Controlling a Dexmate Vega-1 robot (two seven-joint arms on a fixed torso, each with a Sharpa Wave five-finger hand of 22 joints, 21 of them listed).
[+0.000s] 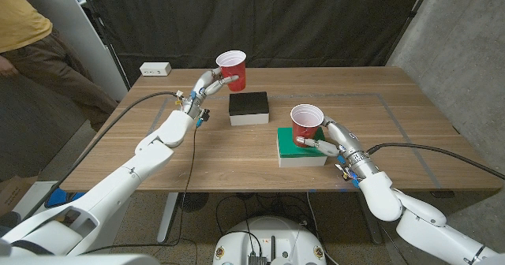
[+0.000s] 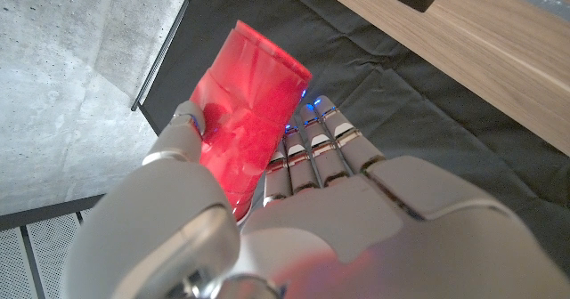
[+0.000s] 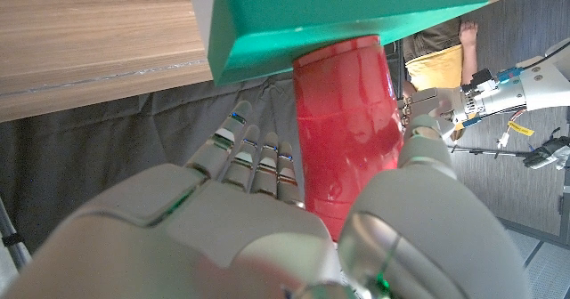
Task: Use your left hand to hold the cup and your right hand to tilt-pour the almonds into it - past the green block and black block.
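Head view, near right: I had my right hand (image 1: 325,142) open around a red cup (image 1: 305,126), fingers on one side and thumb on the other.
Right cup: it stood upright on the green block (image 1: 302,154), its open mouth facing up; I could not tell what was inside.
Green block: it lay on the wooden table (image 1: 394,123), near the front edge and a little right of centre, its white side facing me.
Right wrist view: my fingers (image 3: 258,152) and thumb (image 3: 427,139) were open around the red cup's (image 3: 346,125) wall, with its base touching the green block (image 3: 338,19).
Middle of the table: the black block (image 1: 249,107) sat just beyond and left of the green one, apart from it.
Far left: my left hand (image 1: 209,85) held the second red cup (image 1: 233,70) beyond the black block, tilted slightly; it was lifted clear of the table.
Left wrist view: the thumb (image 2: 183,134) pressed one side of that cup (image 2: 245,112) and the fingers (image 2: 312,143) lay along the other.
Far left edge: a white box (image 1: 155,69) rested on the table, and a person (image 1: 31,36) stood beyond the corner.
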